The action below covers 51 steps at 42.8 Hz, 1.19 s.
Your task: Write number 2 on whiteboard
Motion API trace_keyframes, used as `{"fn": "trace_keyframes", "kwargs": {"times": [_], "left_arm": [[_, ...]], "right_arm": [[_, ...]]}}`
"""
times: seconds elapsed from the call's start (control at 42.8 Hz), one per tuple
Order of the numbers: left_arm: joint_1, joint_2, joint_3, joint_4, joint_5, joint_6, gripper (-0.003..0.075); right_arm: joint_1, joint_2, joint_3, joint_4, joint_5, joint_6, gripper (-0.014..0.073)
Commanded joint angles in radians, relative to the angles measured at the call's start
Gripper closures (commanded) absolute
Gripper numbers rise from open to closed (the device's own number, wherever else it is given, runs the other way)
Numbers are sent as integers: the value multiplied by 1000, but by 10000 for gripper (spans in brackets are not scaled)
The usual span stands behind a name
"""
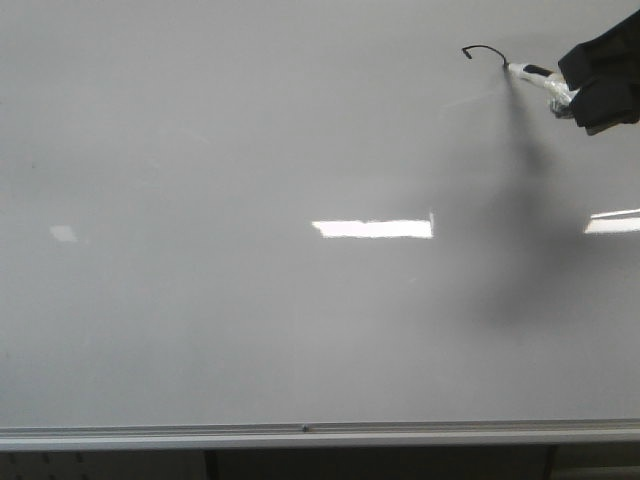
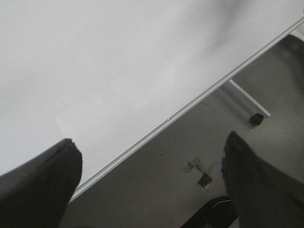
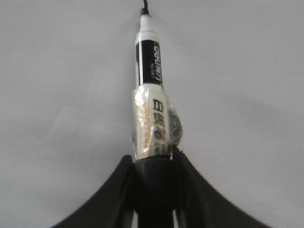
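Observation:
The whiteboard (image 1: 250, 150) is pale grey and glossy and fills the front view, with a silver rail along its bottom edge. A short curved black stroke (image 1: 483, 51), the curled top of the number 2, is drawn at the upper right. My right gripper (image 1: 585, 92) is shut on a white and black marker (image 1: 540, 78) wrapped in clear tape; its tip touches the end of the stroke. The marker also shows in the right wrist view (image 3: 151, 95), gripped between the right gripper's (image 3: 153, 159) black fingers. My left gripper (image 2: 152, 175) is open and empty, off the board's edge (image 2: 190, 104).
Bright rectangular light reflections (image 1: 372, 228) lie on the board's middle and right. The marker and arm cast a dark shadow (image 1: 520, 200) below the stroke. Below the board's rail, the left wrist view shows grey floor (image 2: 190, 190), a stand leg with a castor (image 2: 256, 118), and tape scraps.

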Motion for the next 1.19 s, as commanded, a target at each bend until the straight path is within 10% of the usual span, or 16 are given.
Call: {"fn": "trace_keyframes", "kwargs": {"times": [0.0, 0.77, 1.167], "left_arm": [[3, -6, -26, -41, -53, -1, 136], [3, -6, -26, -40, -54, -1, 136], [3, -1, -28, -174, -39, 185, 136]], "right_arm": [[10, -18, -34, -7, -1, -2, 559], [-46, -33, -40, -9, 65, -2, 559], [53, -284, -86, -9, 569, -14, 559]]}}
